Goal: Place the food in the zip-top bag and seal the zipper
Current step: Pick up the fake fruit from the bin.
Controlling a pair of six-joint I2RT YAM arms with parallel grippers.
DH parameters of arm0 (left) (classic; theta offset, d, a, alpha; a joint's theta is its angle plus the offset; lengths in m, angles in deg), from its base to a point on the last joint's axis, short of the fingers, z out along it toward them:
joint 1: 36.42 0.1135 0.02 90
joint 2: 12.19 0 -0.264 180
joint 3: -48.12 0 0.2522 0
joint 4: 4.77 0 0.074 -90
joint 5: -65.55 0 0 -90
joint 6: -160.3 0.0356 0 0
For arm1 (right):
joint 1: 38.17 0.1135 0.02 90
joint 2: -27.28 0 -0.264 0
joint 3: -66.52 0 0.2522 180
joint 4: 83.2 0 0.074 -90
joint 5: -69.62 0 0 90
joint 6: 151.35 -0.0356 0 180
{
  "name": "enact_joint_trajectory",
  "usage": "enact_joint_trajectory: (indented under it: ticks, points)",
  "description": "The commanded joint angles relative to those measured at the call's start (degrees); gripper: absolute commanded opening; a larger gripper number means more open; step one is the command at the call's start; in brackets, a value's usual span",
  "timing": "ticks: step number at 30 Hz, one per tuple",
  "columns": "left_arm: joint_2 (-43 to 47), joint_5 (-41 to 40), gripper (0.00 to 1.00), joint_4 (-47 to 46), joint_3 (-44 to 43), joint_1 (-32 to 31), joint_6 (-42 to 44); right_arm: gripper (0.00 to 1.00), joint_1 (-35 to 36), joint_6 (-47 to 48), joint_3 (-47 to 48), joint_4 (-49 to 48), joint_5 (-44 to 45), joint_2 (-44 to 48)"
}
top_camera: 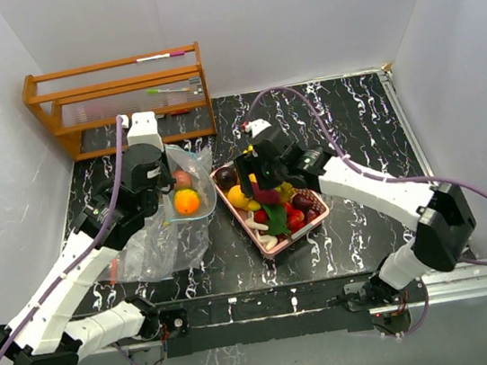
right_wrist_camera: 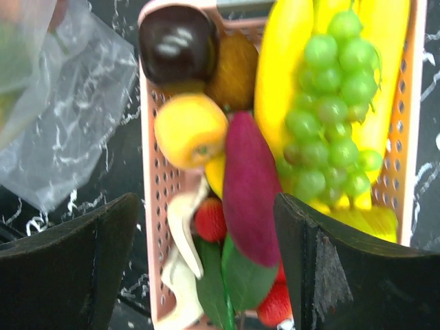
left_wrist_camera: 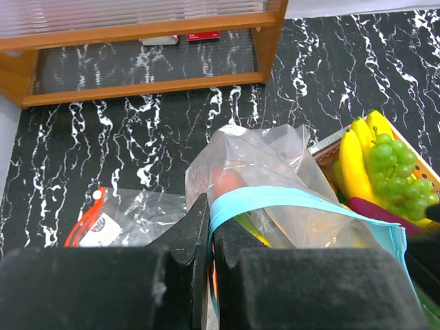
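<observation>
The clear zip-top bag [top_camera: 163,239] lies left of centre with an orange [top_camera: 186,202] and other food inside. My left gripper [left_wrist_camera: 210,227] is shut on the bag's blue zipper strip [left_wrist_camera: 289,198] and holds its mouth up. The rest of the food fills the pink tray [right_wrist_camera: 147,185]: a dark plum [right_wrist_camera: 179,45], a yellow-orange fruit [right_wrist_camera: 189,130], a purple piece [right_wrist_camera: 251,185], green grapes [right_wrist_camera: 330,103], bananas [right_wrist_camera: 282,62], red berries [right_wrist_camera: 210,220] and a green leaf [right_wrist_camera: 240,275]. My right gripper [right_wrist_camera: 206,203] hangs open over the tray, with nothing between its fingers.
A wooden rack [top_camera: 119,100] stands at the back left, with pens on its shelves. A small flat plastic packet with a red part [left_wrist_camera: 103,216] lies on the black marbled table left of the bag. White walls close in the sides.
</observation>
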Motion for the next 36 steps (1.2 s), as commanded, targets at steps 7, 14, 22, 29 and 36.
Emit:
enact_joint_trajectory:
  ticks: [7,14,22,29,36]
  points:
    - [3.81,-4.59,0.0,1.33,-3.23,0.34,2.28,0.83,-0.12,1.46,7.24,-12.54,-4.87,-13.04]
    - [4.36,-5.13,0.0,0.77,-2.05,0.35,2.82,0.83,-0.09,3.31,6.89,-14.26,-9.64,-17.16]
    - [4.48,-4.82,0.0,0.37,-1.34,0.35,2.65,0.96,-0.1,4.58,6.47,-11.35,-8.76,-20.33]
    - [4.49,-4.8,0.0,0.44,-1.08,0.35,2.2,0.92,-0.1,4.84,4.7,-11.25,-5.96,-18.52]
    - [4.26,-4.06,0.0,0.36,-0.99,0.35,1.69,0.75,-0.18,5.72,4.86,-11.99,-5.36,-18.01]
